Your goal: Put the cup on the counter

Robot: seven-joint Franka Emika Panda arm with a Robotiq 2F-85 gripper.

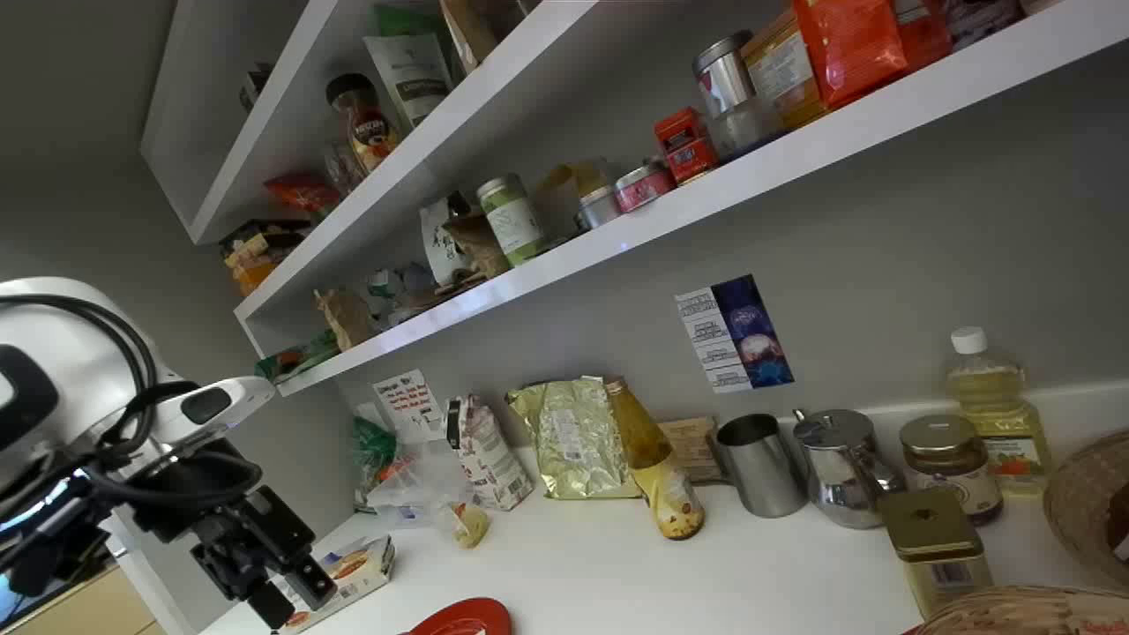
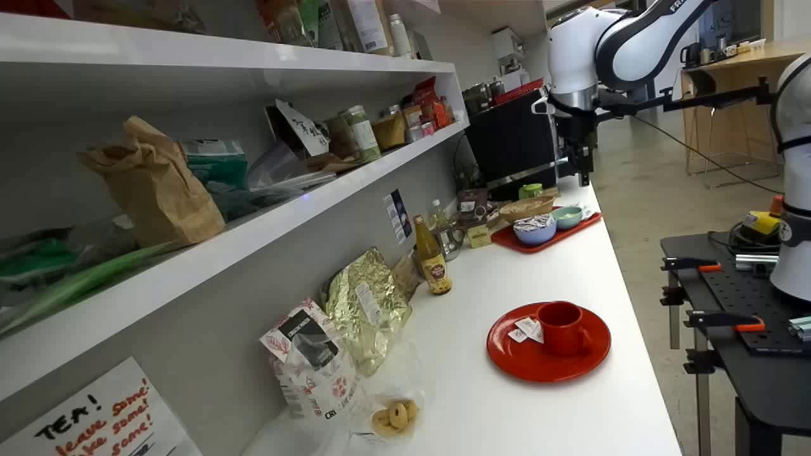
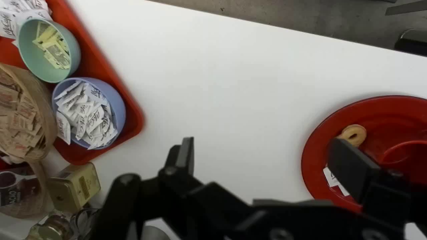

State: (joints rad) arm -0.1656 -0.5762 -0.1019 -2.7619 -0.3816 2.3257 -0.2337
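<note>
The red cup (image 2: 562, 326) stands upright on a red plate (image 2: 507, 364), beside white packets, in an exterior view. In the wrist view the cup (image 3: 407, 153) is at the right edge, partly cut off and partly hidden by a finger. The plate rim also shows in an exterior view (image 1: 467, 615); the cup is out of view there. The white counter (image 2: 500, 411) lies beneath them and fills the middle of the wrist view (image 3: 227, 83). My gripper (image 3: 262, 145) is open and empty, above the counter between plate and tray. It also shows in both exterior views (image 1: 295, 595) (image 2: 584, 177).
A red tray (image 2: 529, 246) holds a blue bowl (image 2: 535, 233), a green bowl (image 2: 567, 217) and a basket (image 2: 527, 209). A yellow tin (image 3: 81, 186), pots (image 1: 766, 467) and a bottle (image 2: 431, 256) stand along the wall. A shelf (image 1: 547, 273) overhangs the back.
</note>
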